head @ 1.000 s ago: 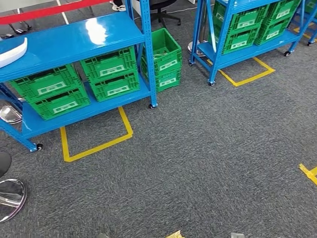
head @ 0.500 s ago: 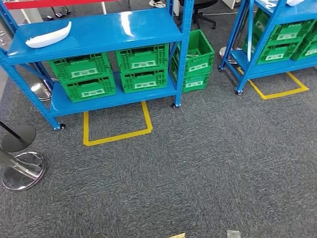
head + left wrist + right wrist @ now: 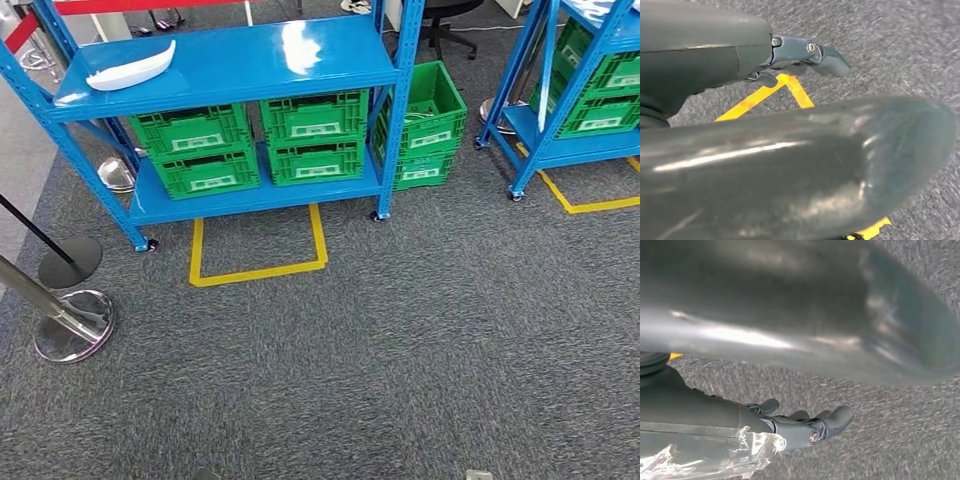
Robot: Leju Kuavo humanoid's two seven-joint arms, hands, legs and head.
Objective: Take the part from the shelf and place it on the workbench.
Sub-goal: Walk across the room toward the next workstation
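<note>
A long white curved part (image 3: pixel 130 67) lies on the top board of the blue shelf (image 3: pixel 241 60), near its left end, far ahead of me. My left hand (image 3: pixel 791 52) hangs over the grey carpet above a yellow tape line, fingers stretched out and holding nothing. My right hand (image 3: pixel 798 427) also hangs over the carpet with its fingers straight and nothing in them.
Green crates (image 3: pixel 192 135) fill the shelf's lower boards, and a stack of two stands on the floor beside it. A second blue shelf (image 3: pixel 558 70) stands at the right. Two barrier post bases (image 3: pixel 73 325) sit at the left. A yellow tape frame (image 3: pixel 256 270) marks the carpet before the shelf.
The whole picture has shifted: the camera has turned left, so the shelf now sits more central and the white part is fully in view.
</note>
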